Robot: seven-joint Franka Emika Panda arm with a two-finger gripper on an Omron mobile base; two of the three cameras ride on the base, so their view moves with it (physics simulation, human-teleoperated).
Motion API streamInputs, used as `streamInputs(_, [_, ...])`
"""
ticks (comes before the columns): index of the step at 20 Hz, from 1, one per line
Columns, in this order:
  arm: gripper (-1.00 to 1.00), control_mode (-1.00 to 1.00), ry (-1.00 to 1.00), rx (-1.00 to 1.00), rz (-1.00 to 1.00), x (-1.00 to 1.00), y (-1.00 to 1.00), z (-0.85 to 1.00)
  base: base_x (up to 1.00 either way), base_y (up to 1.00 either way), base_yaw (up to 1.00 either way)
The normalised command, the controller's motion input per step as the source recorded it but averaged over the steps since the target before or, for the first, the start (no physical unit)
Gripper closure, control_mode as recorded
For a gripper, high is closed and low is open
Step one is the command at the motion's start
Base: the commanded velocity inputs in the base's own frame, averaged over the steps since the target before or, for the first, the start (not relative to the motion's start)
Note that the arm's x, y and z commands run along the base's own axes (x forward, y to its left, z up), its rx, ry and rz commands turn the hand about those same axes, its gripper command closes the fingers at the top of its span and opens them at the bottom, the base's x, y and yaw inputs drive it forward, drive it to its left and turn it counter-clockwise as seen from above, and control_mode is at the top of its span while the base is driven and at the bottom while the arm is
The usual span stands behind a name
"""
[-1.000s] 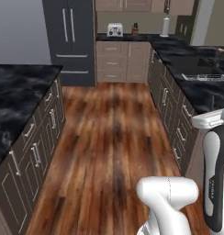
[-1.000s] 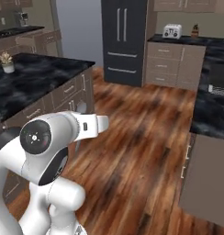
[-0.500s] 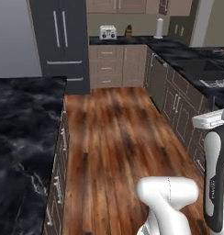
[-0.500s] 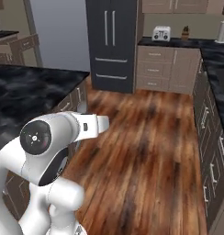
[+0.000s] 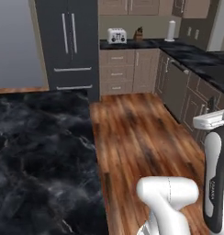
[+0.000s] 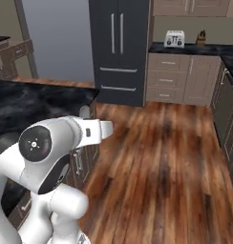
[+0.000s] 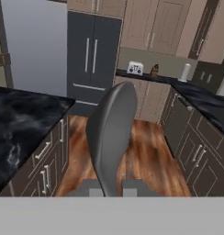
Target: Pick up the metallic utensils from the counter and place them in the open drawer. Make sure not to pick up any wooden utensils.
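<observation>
Claw (image 7: pixel 109 189) clamped on silver-grey utensil (image 7: pixel 111 133); we see its rounded head rising upright from between the 2 fingertips. Black marble table (image 7: pixel 22 121) lies left, wooden floor (image 7: pixel 146 160) beyond.

Black white-veined counter (image 5: pixel 40 160)

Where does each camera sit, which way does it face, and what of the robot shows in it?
Left base view: behind the arm to its left, facing the fridge over the black counter; arm lower right.
Right base view: behind to its right, same direction; arm lower left.
Hand view: on the hand, looking along the grey utensil it grips.
All share fridge and toaster.
</observation>
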Motion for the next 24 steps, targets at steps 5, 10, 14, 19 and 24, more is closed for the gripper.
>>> streamInputs(5, [1.0, 1.0, 0.0, 0.0, 0.0, 0.0, 0.0, 0.0, 1.0, -0.17, 0.07])
streamInputs(10, [1.0, 1.0, 0.0, 0.0, 0.0, 0.0, 0.0, 0.0, 1.0, -0.7, 0.23])
streamInputs(14, [1.0, 1.0, 0.0, 0.0, 0.0, 0.0, 0.0, 0.0, 1.0, -0.77, 0.25])
streamInputs(19, [1.0, 1.0, 0.0, 0.0, 0.0, 0.0, 0.0, 0.0, 1.0, -0.78, 0.27])
streamInputs(24, [1.0, 1.0, 0.0, 0.0, 0.0, 0.0, 0.0, 0.0, 1.0, -0.43, 0.35])
